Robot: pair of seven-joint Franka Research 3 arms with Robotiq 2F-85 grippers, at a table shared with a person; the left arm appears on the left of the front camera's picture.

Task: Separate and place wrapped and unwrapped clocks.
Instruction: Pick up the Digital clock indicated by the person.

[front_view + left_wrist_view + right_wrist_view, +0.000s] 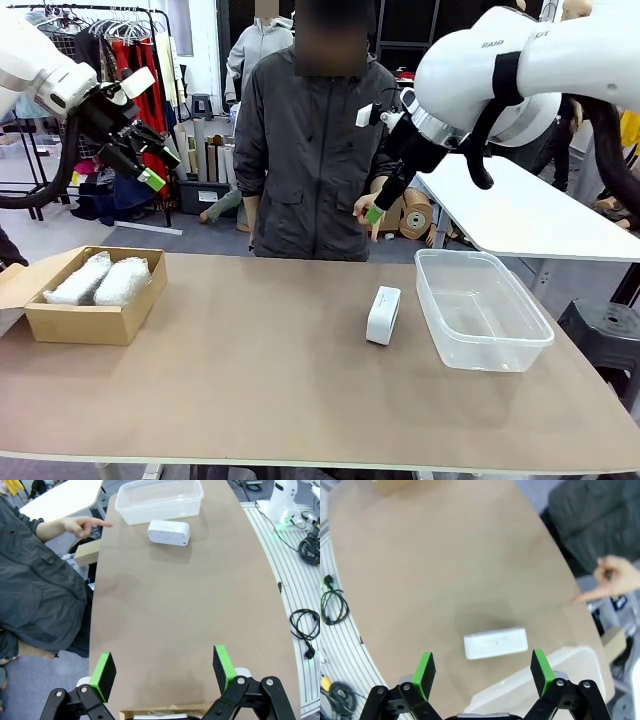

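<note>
Two white bubble-wrap bundles (98, 279) lie side by side in the brown cardboard box (85, 322) at the table's left. The bare white slab clock (383, 315) stands on edge just left of the clear plastic tub (483, 309); it lies beside the tub in the left wrist view (168, 532) and under my fingers in the right wrist view (495, 642). My left gripper (150, 165) hangs open, high above the box. High over the clock, my right gripper (376, 213) is open and holds nothing. The person's hand (80, 526) points a finger toward the clock.
The person in a dark jacket (310, 150) stands at the far edge, centre. A white table (520, 215) stands behind at right. Bare brown tabletop (250, 380) spreads between box and clock. Cables (302, 625) lie on the floor beside the table.
</note>
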